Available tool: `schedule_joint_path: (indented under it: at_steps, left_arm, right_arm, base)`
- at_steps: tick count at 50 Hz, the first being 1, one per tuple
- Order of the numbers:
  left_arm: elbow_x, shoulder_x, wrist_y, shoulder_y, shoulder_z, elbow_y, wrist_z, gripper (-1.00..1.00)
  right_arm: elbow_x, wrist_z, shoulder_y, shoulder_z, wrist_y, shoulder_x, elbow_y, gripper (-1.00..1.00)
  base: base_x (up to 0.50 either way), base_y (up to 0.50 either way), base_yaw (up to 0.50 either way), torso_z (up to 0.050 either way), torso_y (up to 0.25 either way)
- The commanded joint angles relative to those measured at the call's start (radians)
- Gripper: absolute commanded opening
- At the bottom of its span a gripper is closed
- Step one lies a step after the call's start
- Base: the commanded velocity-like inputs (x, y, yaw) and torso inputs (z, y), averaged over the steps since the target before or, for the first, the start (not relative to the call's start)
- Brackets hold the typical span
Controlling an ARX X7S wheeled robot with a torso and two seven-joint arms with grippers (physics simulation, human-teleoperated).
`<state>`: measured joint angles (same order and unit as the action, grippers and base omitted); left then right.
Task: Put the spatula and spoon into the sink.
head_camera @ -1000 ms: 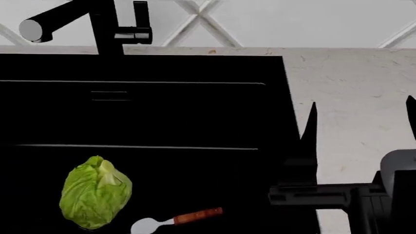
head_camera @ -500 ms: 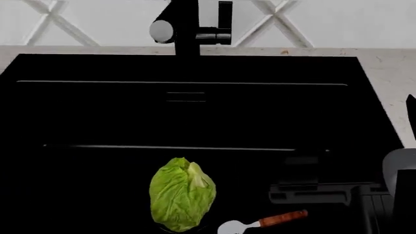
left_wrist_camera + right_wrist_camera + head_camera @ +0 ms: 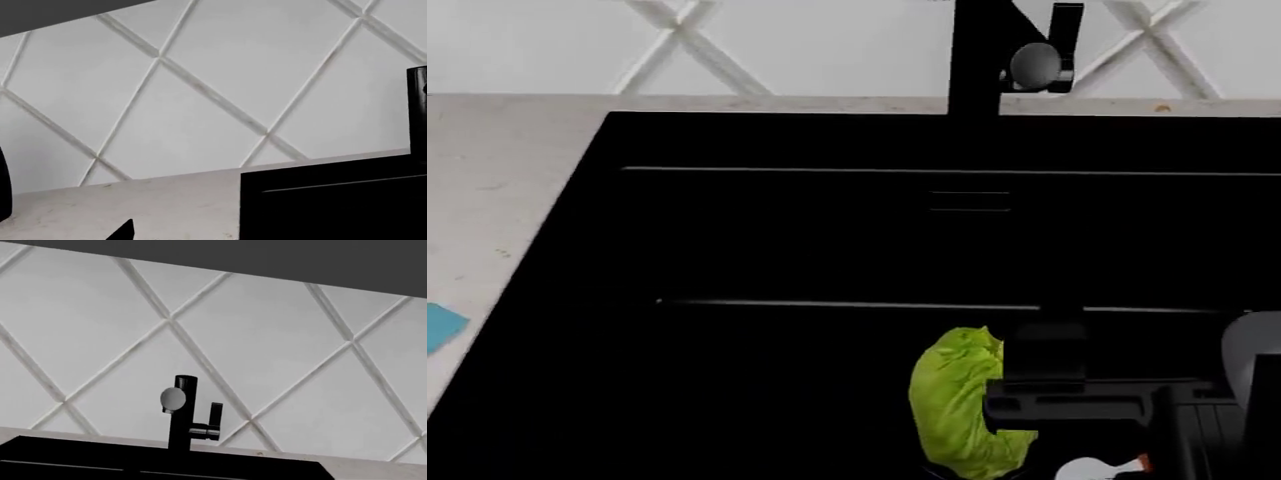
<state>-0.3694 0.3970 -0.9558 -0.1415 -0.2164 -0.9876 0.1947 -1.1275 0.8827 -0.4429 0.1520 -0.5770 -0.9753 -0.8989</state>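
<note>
The black sink [image 3: 827, 240] fills most of the head view, with its black tap [image 3: 994, 60] at the back. The spoon [image 3: 1090, 468] lies in the basin at the bottom edge; only its white head and a sliver of reddish handle show past my right arm. One light-blue corner of the spatula [image 3: 441, 326] pokes in at the far left, on the pale counter [image 3: 494, 200]. My right gripper [image 3: 1164, 260] hangs over the basin's right part, jaws spread, dark fingers hard to see against the black. My left gripper [image 3: 213, 235] is open over the counter beside the sink [image 3: 333, 205], one fingertip [image 3: 125, 231] showing.
A green lettuce [image 3: 954, 415] lies in the basin just left of my right arm. A white diamond-tiled wall stands behind the counter. The right wrist view looks across the sink [image 3: 133, 465] at the tap [image 3: 180, 415].
The head view has swung left: sink, tap and lettuce slid right in the picture. The spatula's corner came into view at the left, and my right arm now covers most of the spoon.
</note>
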Motion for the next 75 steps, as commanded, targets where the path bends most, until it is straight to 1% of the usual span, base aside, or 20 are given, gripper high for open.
schedule_joint_path:
  at_steps: [1,16,30,34,37,39,40,41,46,47,50,52,53,54,56,61,63,67,71,75]
  left_arm:
    - [-0.008,0.009,0.006,0.000,0.011,0.008,0.014,1.00]
    - [-0.021,0.018,0.004,-0.001,0.020,0.008,0.032,1.00]
    - [-0.030,0.026,0.017,0.008,0.024,0.020,0.043,1.00]
    - [-0.035,0.041,-0.010,-0.011,0.033,0.020,0.047,1.00]
    - [-0.058,0.077,-0.090,-0.072,0.049,0.005,0.043,1.00]
    - [-0.106,0.090,-0.163,-0.130,0.037,-0.002,0.026,1.00]
    - [-0.101,0.113,-0.186,-0.157,0.061,0.000,0.030,1.00]
    - [-0.146,0.116,-0.238,-0.200,0.047,0.003,0.005,1.00]
    - [-0.196,0.174,-0.375,-0.374,0.102,0.041,-0.019,1.00]
    - [-0.219,0.172,-0.409,-0.409,0.098,0.055,-0.034,1.00]
    - [-0.234,0.196,-0.445,-0.474,0.135,0.086,-0.051,1.00]
    - [-0.272,0.210,-0.514,-0.552,0.162,0.110,-0.080,1.00]
    - [-0.273,0.224,-0.510,-0.571,0.183,0.120,-0.089,1.00]
    - [-0.290,0.225,-0.557,-0.617,0.189,0.148,-0.099,1.00]
    - [-0.289,0.266,-0.565,-0.668,0.254,0.180,-0.112,1.00]
    - [-0.336,0.316,-0.602,-0.774,0.340,0.243,-0.172,1.00]
    - [-0.364,0.339,-0.610,-0.809,0.373,0.271,-0.174,1.00]
    - [-0.557,0.404,-0.613,-0.884,0.429,0.358,-0.080,1.00]
    - [-0.651,0.439,-0.608,-0.915,0.441,0.393,-0.050,1.00]
    - [-0.681,0.474,-0.584,-0.900,0.447,0.421,-0.063,1.00]
  right_arm:
    - [0.013,-0.010,0.025,-0.008,0.023,0.003,0.005,1.00]
    - [0.020,-0.016,0.059,-0.023,0.049,-0.002,0.006,1.00]
    - [0.024,-0.025,0.075,-0.027,0.064,0.000,0.008,1.00]
    - [0.026,-0.029,0.079,-0.027,0.069,0.001,0.011,1.00]
    - [0.023,-0.033,0.080,-0.029,0.072,0.000,0.012,1.00]
    - [0.017,-0.034,0.077,-0.031,0.072,-0.003,0.010,1.00]
    - [0.016,-0.032,0.076,-0.032,0.072,-0.005,0.009,1.00]
    - [0.014,-0.032,0.077,-0.034,0.072,-0.007,0.008,1.00]
    - [0.009,-0.032,0.083,-0.041,0.077,-0.013,0.007,1.00]
    - [0.010,-0.034,0.083,-0.041,0.078,-0.012,0.007,1.00]
    - [0.012,-0.037,0.084,-0.040,0.081,-0.010,0.010,1.00]
    - [0.013,-0.040,0.080,-0.036,0.080,-0.006,0.013,1.00]
    - [0.012,-0.041,0.076,-0.034,0.078,-0.006,0.014,1.00]
    - [0.012,-0.041,0.076,-0.034,0.078,-0.006,0.014,1.00]
    - [0.010,-0.040,0.076,-0.036,0.078,-0.010,0.014,1.00]
    - [0.024,-0.048,0.081,-0.030,0.083,-0.001,0.024,1.00]
    - [0.024,-0.049,0.077,-0.027,0.080,0.001,0.028,1.00]
    - [0.022,-0.052,0.077,-0.027,0.082,0.000,0.029,1.00]
    - [0.018,-0.049,0.076,-0.029,0.082,-0.001,0.023,1.00]
    - [0.012,-0.042,0.082,-0.035,0.084,-0.007,0.016,1.00]
  base:
    - [0.00,0.50,0.00,0.000,0.000]
    - [0.00,0.50,0.00,0.000,0.000]
    - [0.00,0.00,0.00,0.000,0.000]
    - [0.00,0.00,0.00,0.000,0.000]
    - [0.00,0.00,0.00,0.000,0.000]
    - [0.00,0.00,0.00,0.000,0.000]
    - [0.00,0.00,0.00,0.000,0.000]
    - [0.00,0.00,0.00,0.000,0.000]
    - [0.00,0.00,0.00,0.000,0.000]
    - [0.00,0.00,0.00,0.000,0.000]
    - [0.00,0.00,0.00,0.000,0.000]
    - [0.00,0.00,0.00,0.000,0.000]
    - [0.00,0.00,0.00,0.000,0.000]
    - [0.00,0.00,0.00,0.000,0.000]
    - [0.00,0.00,0.00,0.000,0.000]
    - [0.00,0.00,0.00,0.000,0.000]
    - [0.00,0.00,0.00,0.000,0.000]
    - [0.00,0.00,0.00,0.000,0.000]
    - [0.00,0.00,0.00,0.000,0.000]
    - [0.00,0.00,0.00,0.000,0.000]
